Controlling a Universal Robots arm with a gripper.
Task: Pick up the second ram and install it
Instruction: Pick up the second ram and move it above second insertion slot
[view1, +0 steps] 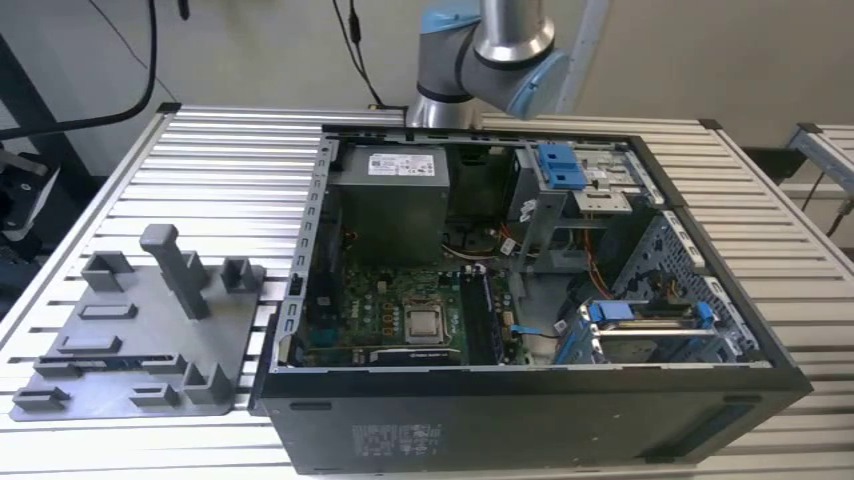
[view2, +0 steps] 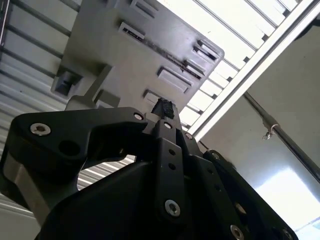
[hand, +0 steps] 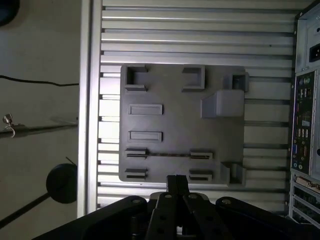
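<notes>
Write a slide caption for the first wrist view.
Claw facing the grey tray on the slatted table; a ram stands in the tray.

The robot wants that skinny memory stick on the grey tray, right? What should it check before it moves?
1. Second ram waiting on the grey tray: ok, it sits between two slotted blocks.
2. Nothing lying over the ram: ok.
3. Gripper clear of the tray: ok, it hangs well above, touching nothing.
4. Gripper lined up over the ram: cannot tell.
5. Computer case open: ok, the motherboard shows from above.
6. A free place among the memory slots: cannot tell.
</notes>
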